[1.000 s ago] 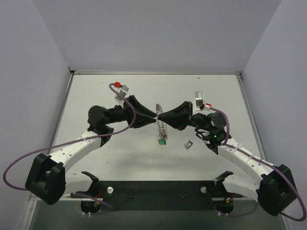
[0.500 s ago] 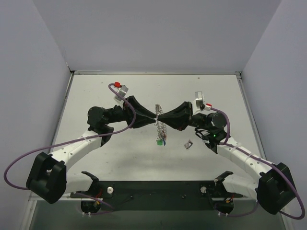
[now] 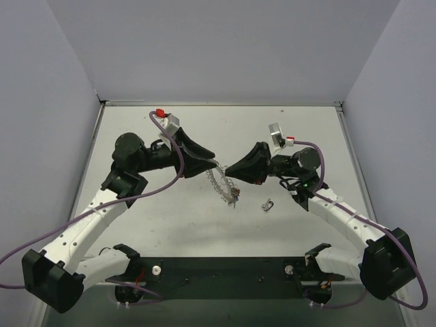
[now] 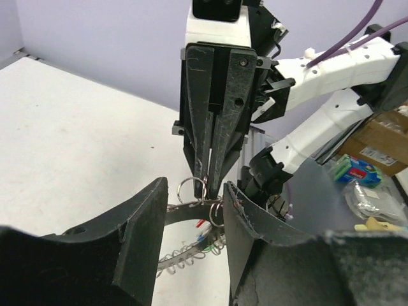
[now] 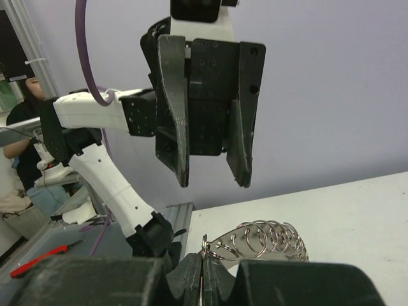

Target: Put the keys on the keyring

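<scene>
Seen from above, the right pincer (image 3: 229, 170) is clamped shut on the upper end of the keyring (image 3: 219, 182), which hangs down toward the counter (image 3: 170, 218). A silver metal piece (image 3: 268, 204) lies apart to the ring's right. The right wrist view shows the left pincer (image 5: 213, 183) standing open and empty just above the coils. The left wrist view shows the coloured keys (image 4: 203, 231) under the ring.
</scene>
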You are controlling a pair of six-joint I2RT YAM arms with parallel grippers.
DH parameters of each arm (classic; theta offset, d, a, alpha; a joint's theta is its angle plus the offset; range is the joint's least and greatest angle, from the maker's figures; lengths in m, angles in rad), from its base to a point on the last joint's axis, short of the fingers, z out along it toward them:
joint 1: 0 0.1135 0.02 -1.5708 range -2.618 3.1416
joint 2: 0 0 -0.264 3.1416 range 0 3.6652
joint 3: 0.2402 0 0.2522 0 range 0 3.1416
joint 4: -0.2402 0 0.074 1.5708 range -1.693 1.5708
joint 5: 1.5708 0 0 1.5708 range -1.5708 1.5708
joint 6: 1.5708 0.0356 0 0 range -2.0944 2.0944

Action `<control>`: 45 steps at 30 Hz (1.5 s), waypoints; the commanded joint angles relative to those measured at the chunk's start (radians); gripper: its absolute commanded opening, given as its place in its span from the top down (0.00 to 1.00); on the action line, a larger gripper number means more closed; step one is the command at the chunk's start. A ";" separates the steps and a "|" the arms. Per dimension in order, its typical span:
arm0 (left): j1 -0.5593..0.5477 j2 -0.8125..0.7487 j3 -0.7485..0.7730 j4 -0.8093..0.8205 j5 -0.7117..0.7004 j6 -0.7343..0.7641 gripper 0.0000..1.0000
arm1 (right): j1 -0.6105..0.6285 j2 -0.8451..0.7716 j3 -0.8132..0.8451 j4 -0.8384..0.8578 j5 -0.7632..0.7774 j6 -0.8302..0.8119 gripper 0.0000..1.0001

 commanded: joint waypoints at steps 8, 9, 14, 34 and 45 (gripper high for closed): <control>0.004 0.049 0.223 -0.491 0.075 0.255 0.49 | -0.003 -0.044 0.042 0.002 -0.071 -0.074 1.00; 0.002 0.055 0.231 -0.492 0.087 0.255 0.49 | -0.001 -0.044 0.041 0.015 -0.065 -0.071 1.00; -0.004 0.074 0.260 -0.498 0.124 0.249 0.49 | 0.005 -0.031 0.035 0.077 -0.054 -0.031 1.00; -0.032 0.063 0.271 -0.560 0.074 0.294 0.55 | 0.026 0.034 0.071 0.096 0.027 0.009 1.00; -0.032 0.104 0.292 -0.578 0.069 0.315 0.55 | 0.060 0.005 0.166 -0.294 0.038 -0.205 1.00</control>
